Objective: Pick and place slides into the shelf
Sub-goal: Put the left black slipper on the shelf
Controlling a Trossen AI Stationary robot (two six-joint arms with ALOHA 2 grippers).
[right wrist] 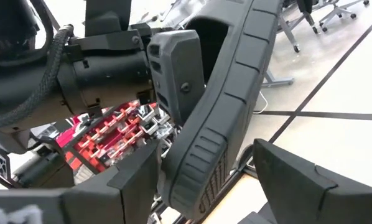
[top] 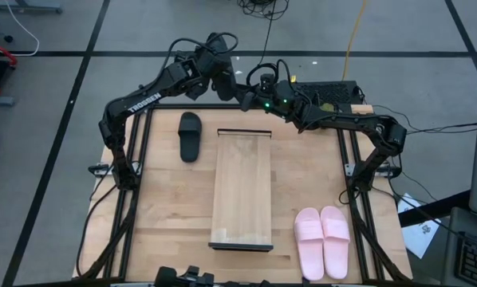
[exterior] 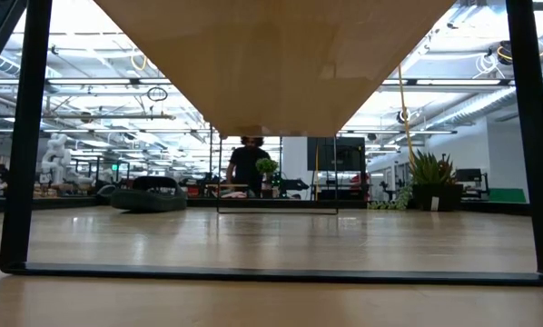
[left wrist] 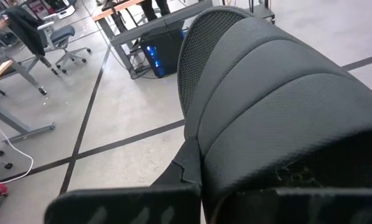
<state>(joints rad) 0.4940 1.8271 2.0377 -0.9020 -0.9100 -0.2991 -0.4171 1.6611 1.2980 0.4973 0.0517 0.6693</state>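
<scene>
**Both claws meet over the desk's far edge with a black slide between them**

From above, the left claw (top: pixel 221 86) and the right claw (top: pixel 250 97) sit close together beyond the far end of the shelf (top: pixel 242 191), past the desk (top: pixel 167 215) edge. Only the wrist views show what happens there. The left wrist view is filled by a black slide (left wrist: pixel 279 112), its textured strap and sole pinched in the left claw's tightly closed fingers. The right wrist view shows the same slide (right wrist: pixel 226 106) sole-side on, standing between the right claw's fingers (right wrist: pixel 310 180), which are spread wide on either side of it; contact cannot be confirmed.

Counted from above: one black slide (top: pixel 190 135) lies on the desk left of the shelf, near its far end, and two pink slides (top: pixel 322 241) lie side by side, touching, right of the shelf's near end. With the held one, that makes four. The shelf carries none.

The desk is light wood on a black frame; the floor is grey with dark lines. The low view looks under the shelf's board into a bright workshop with plants, benches and a person standing far back (exterior: pixel 247 163).
</scene>
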